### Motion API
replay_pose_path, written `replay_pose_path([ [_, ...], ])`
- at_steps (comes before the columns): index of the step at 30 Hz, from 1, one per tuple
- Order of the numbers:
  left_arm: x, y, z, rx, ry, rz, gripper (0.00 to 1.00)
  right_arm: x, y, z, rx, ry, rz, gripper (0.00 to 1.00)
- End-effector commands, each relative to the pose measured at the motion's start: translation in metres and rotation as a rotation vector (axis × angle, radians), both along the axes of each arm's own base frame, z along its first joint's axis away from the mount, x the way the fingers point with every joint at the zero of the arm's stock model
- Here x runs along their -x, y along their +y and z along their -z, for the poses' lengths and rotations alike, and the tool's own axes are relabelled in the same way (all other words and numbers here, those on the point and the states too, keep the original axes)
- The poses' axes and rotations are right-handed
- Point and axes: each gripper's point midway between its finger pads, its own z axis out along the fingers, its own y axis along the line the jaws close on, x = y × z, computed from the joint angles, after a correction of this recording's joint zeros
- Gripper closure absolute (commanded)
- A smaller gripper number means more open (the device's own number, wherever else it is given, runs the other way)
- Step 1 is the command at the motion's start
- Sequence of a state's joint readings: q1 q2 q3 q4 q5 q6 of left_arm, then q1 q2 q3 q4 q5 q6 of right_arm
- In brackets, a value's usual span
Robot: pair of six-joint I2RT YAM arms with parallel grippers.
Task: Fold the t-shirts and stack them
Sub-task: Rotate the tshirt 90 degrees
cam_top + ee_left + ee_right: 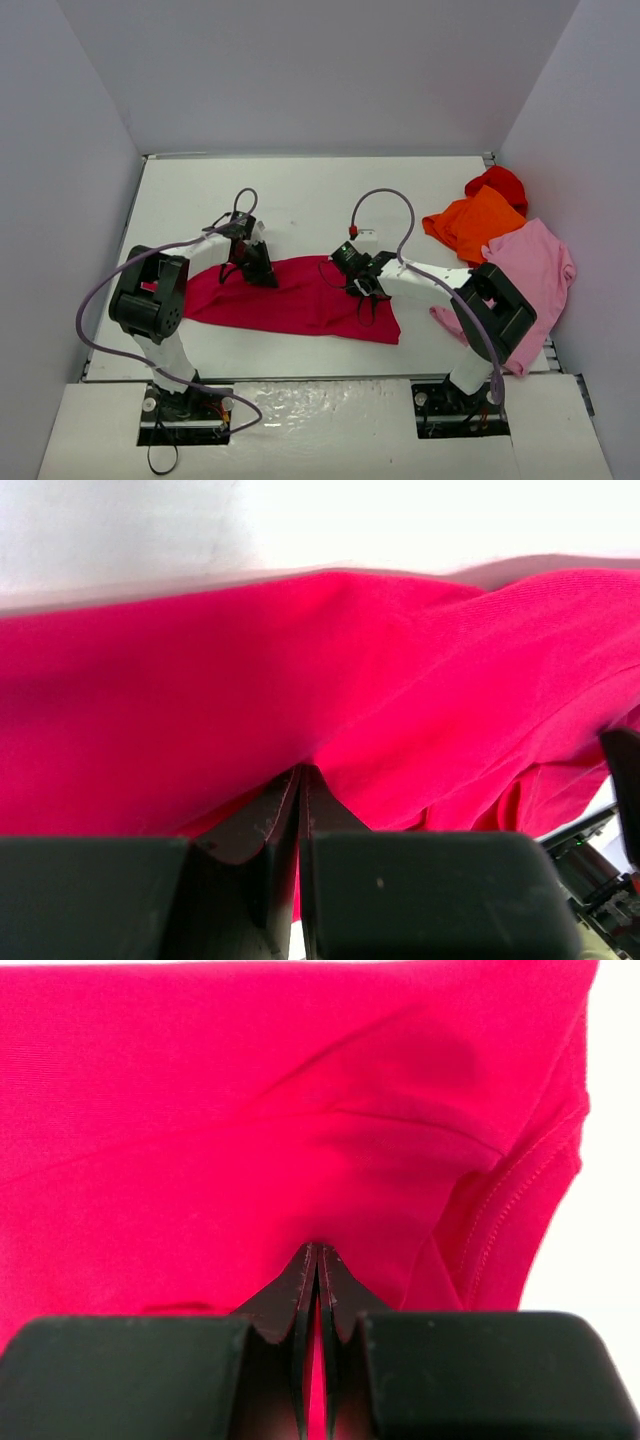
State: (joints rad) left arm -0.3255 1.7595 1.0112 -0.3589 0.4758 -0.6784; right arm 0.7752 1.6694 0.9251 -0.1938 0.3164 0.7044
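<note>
At the left of the white desk point(300, 195), the left arm point(148, 298) is seen reaching inward. The left pincer point(262, 274) is lowered onto the upper left edge of the crimson t-shirt point(300, 300). In the left wrist view its fingers point(250, 820) are pressed together at the tips, with a fold of the crimson cloth pinched between them. The cloth is drawn up into a slight peak at the tips and fills most of that view, with a pale strip of desk shown above it.

The crimson t-shirt is laid out as a long, flattened band across the middle of the desk, towards the near edge, between the two arms. Its left end lies close beside the left arm.

The right pincer point(366, 292) is set on the upper right part of the same shirt. In the right wrist view its fingers point(285, 1295) are closed tight on the crimson fabric, a sliver of red is visible in the slit between them, and a stitched hem is seen at the right. The right arm point(495, 308) is bent behind the pincer.

Farther right, three more shirts are heaped at the desk's right side. The orange t-shirt point(475, 225) is crumpled there, with the bright red t-shirt point(500, 183) touching it at the far side. The light pink t-shirt point(540, 265) is spread nearer and is partly hidden by the right arm.
</note>
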Motion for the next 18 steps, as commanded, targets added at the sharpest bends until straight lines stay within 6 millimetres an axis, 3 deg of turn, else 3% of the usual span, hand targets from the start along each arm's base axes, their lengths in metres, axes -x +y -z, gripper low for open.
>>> replay_pose_path([
  [1, 0.021, -0.004, 0.007, 0.003, 0.012, -0.017, 0.99, -0.022, 0.003, 0.000, -0.001, -0.010, 0.021, 1.00],
  [4, 0.038, -0.002, 0.016, -0.016, 0.042, -0.021, 0.99, -0.035, -0.001, 0.003, 0.002, -0.006, 0.028, 1.00],
  [9, 0.056, 0.018, 0.004, -0.102, 0.021, -0.046, 0.99, -0.078, -0.012, 0.024, -0.025, 0.030, 0.051, 1.00],
  [13, 0.064, 0.041, -0.011, -0.198, -0.015, -0.090, 0.99, -0.138, -0.013, 0.020, -0.030, -0.020, 0.064, 1.00],
  [15, 0.067, 0.048, -0.018, -0.224, -0.029, -0.111, 0.99, -0.165, -0.005, 0.018, -0.041, -0.044, 0.050, 1.00],
  [17, 0.071, 0.054, -0.027, -0.236, -0.046, -0.128, 0.99, -0.185, 0.003, 0.031, -0.049, -0.038, 0.028, 1.00],
  [18, 0.071, 0.057, -0.028, -0.250, -0.053, -0.145, 0.99, -0.205, 0.014, 0.020, -0.070, -0.075, 0.006, 1.00],
])
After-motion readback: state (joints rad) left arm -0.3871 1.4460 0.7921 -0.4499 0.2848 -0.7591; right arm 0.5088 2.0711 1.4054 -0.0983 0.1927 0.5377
